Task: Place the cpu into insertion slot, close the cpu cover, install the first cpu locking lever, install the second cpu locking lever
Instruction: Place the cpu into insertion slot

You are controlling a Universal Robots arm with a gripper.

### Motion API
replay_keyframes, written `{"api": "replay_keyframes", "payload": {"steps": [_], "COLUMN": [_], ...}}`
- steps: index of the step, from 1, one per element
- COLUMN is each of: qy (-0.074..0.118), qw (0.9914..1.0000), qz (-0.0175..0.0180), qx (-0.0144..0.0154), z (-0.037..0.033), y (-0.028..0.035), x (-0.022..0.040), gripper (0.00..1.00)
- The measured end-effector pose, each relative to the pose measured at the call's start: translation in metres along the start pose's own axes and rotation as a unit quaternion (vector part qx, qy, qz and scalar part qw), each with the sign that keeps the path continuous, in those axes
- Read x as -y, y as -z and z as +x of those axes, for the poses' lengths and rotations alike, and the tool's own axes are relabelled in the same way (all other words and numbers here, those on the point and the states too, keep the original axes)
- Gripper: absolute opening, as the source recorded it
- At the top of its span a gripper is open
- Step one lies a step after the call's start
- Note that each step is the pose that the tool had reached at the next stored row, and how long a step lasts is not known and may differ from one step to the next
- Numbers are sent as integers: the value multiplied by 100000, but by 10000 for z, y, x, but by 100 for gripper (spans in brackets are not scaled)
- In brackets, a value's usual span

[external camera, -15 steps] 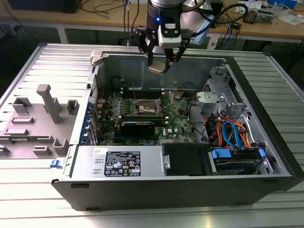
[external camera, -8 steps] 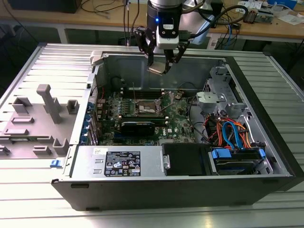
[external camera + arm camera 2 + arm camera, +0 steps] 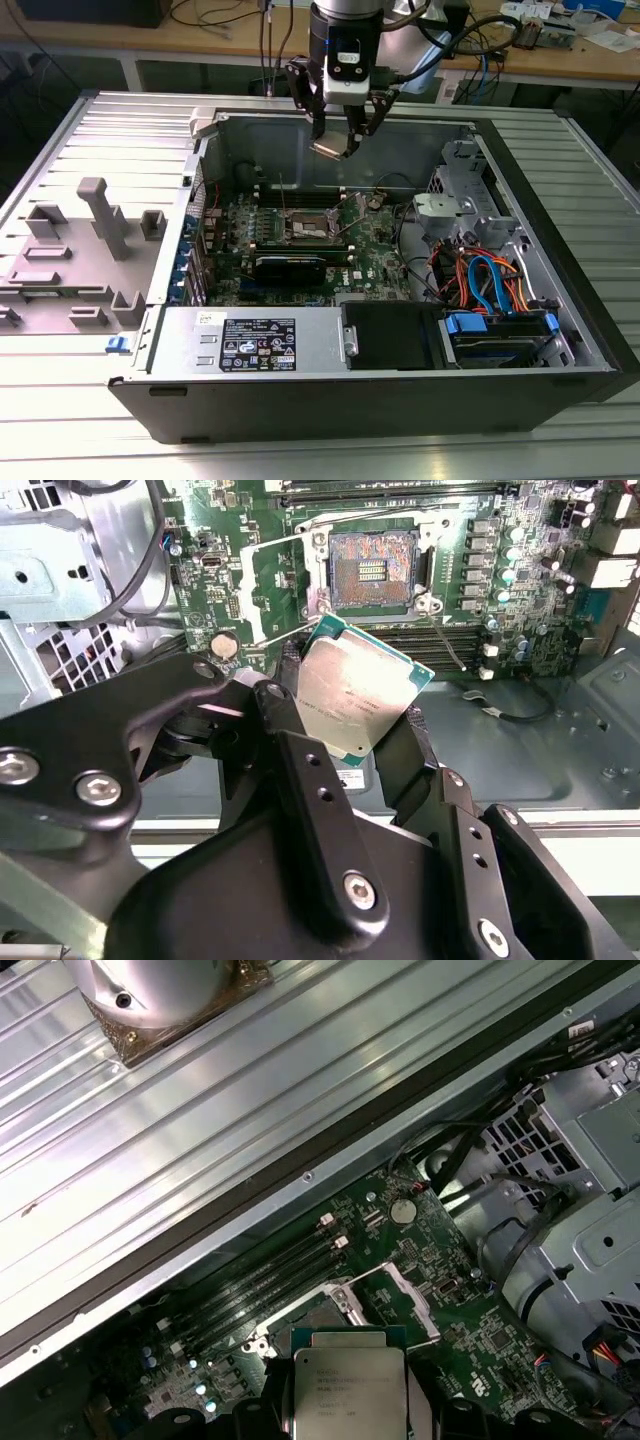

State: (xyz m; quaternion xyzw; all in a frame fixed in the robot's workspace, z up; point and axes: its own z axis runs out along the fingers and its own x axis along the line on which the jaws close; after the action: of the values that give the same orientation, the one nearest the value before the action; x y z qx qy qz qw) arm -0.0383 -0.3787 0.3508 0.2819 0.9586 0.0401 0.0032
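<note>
My gripper [image 3: 337,140] hangs above the open computer case, shut on the cpu [image 3: 330,149], a small square chip with a silvery top. In the second wrist view the black fingers [image 3: 290,715] clamp the cpu [image 3: 355,690] by two opposite edges, tilted, in the air short of the insertion slot [image 3: 372,570]. The slot lies bare on the green motherboard [image 3: 375,240], its dark pin field showing. The cpu cover [image 3: 246,595] is swung open beside the slot. In the first wrist view the cpu [image 3: 348,1390] hides part of the slot, with the open cover [image 3: 415,1300] next to it.
Memory slots [image 3: 390,492] run along both sides of the socket. A black card [image 3: 290,267] lies nearer the exterior view's bottom. Drive cage and coloured cables [image 3: 480,275] fill the exterior view's right. A grey fixture [image 3: 95,235] stands outside the case on the left.
</note>
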Motion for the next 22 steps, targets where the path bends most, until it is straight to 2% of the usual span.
{"api": "replay_keyframes", "payload": {"steps": [5,7,10,12,14,19,21,22], "qy": [-658,-2151,-4867,-6749,-8730,-12132,-13557,-14527], "qw": [99998,99977,99881,99770,99616,99256,99071,98932], "qz": [-17,-15,-34,-57,-89,-134,-154,-167], "qx": [53,182,416,564,718,983,1093,1167], "z": [0,0,-1,-1,-1,-1,-1,-2], "y": [-3,-10,-27,-37,-48,-68,-77,-83], "x": [0,1,2,3,4,5,6,6], "gripper": [54,54,54,54,54,54,54,54]}}
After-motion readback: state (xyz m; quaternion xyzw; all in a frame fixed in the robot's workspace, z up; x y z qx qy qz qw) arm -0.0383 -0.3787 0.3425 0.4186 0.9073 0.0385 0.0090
